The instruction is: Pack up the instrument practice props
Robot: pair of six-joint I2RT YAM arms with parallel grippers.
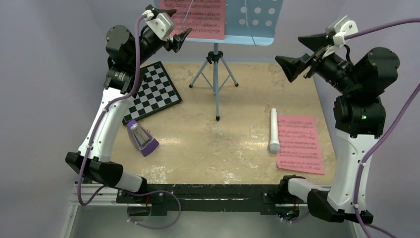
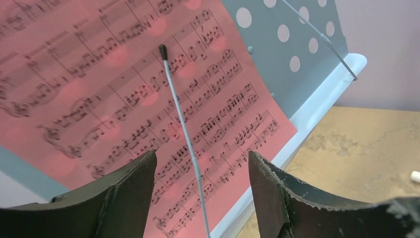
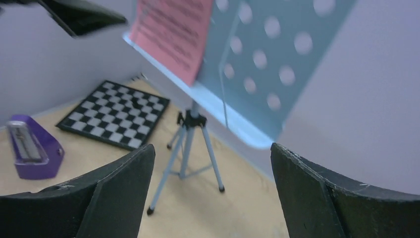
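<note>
A light-blue perforated music stand (image 1: 257, 20) on a thin tripod (image 1: 216, 74) stands at the back of the table. A pink sheet-music page (image 1: 200, 17) rests on it under a thin wire page holder (image 2: 181, 116). My left gripper (image 1: 176, 27) is open and raised just left of that page (image 2: 124, 89), touching nothing. My right gripper (image 1: 299, 52) is open and empty, raised to the right of the stand (image 3: 277, 64). A second pink page (image 1: 298, 143) lies flat at the front right, a white tube (image 1: 273, 130) beside it. A purple wedge (image 1: 142, 138) with a clear cover stands front left.
A black-and-white chessboard (image 1: 153, 91) lies at the back left, under my left arm. It also shows in the right wrist view (image 3: 116, 114), with the purple wedge (image 3: 32, 148) beside it. Grey walls enclose the table on three sides.
</note>
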